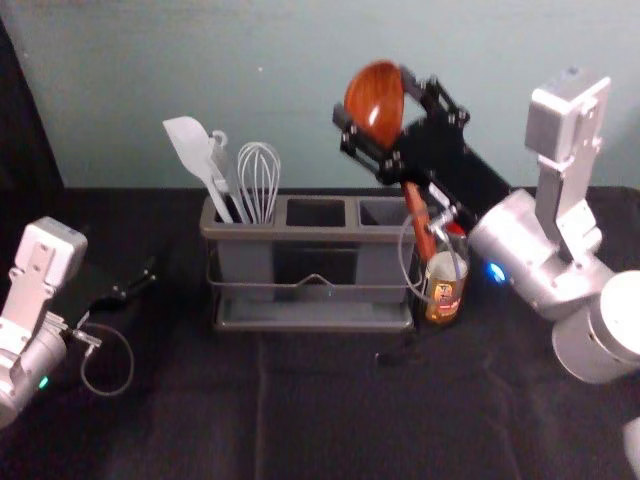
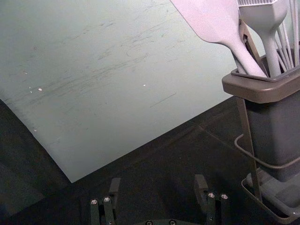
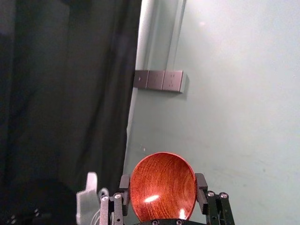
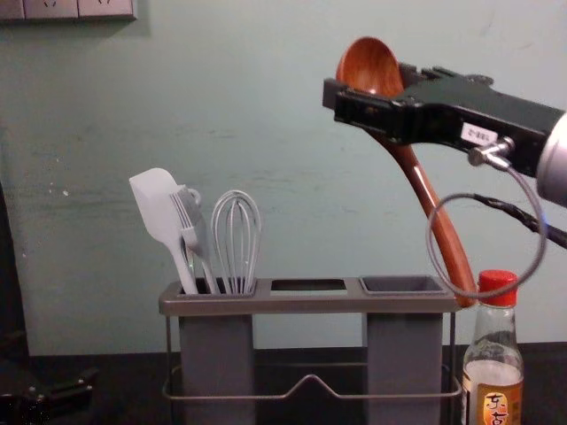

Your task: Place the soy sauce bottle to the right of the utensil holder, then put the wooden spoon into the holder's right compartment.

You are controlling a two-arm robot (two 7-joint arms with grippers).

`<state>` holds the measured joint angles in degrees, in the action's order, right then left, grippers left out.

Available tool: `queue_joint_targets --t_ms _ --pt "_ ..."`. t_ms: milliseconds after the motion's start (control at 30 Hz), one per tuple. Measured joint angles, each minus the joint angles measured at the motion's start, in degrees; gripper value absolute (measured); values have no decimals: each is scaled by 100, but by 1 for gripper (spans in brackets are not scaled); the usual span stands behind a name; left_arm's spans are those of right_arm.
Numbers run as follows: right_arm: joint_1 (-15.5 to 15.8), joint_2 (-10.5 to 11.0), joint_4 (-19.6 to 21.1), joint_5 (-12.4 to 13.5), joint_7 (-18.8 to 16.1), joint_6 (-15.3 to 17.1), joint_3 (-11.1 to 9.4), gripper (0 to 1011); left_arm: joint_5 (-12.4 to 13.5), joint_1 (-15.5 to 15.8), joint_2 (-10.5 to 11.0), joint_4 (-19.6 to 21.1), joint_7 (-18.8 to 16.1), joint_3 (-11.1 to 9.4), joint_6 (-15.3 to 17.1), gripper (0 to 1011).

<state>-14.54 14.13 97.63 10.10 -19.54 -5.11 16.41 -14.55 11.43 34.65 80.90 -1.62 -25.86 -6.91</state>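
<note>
Head view: my R. pincer (image 1: 374,94), upper ctr., gripped wooden spoon (image 1: 378,110) by bowl; L. pincer (image 1: 146,278), mid-left, was released. Soy btl. (image 1: 444,292) stood just R. of holder (image 1: 300,234).

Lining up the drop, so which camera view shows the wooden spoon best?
The chest view: it shows the wooden spoon side-on, bowl to handle end. The head view shows the bowl in the right claw and part of the handle; the right wrist view shows the bowl face-on.

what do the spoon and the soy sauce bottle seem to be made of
Spoon: apparently wood, glossy, likely varnished; reddish-brown grain and bright highlights show. Bottle: likely smooth clear glass, see-through at the neck; its red cap looks like plastic.
</note>
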Motion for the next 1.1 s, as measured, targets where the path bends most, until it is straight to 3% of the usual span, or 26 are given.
queue_joint_targets --t_ms 367,467,633,1100 --pt "-420 -357 -719 73 176 -867 37 837 0 0 0 -1 0 0 0 1012" --pt "-442 -434 -849 90 216 -1043 9 837 0 0 0 0 0 0 0 1011" --pt "-459 -672 -1185 112 308 -1631 -93 837 0 0 0 0 0 0 0 1011" --pt "-445 -1041 -1869 266 137 -2472 -234 837 0 0 0 0 0 0 0 1011"
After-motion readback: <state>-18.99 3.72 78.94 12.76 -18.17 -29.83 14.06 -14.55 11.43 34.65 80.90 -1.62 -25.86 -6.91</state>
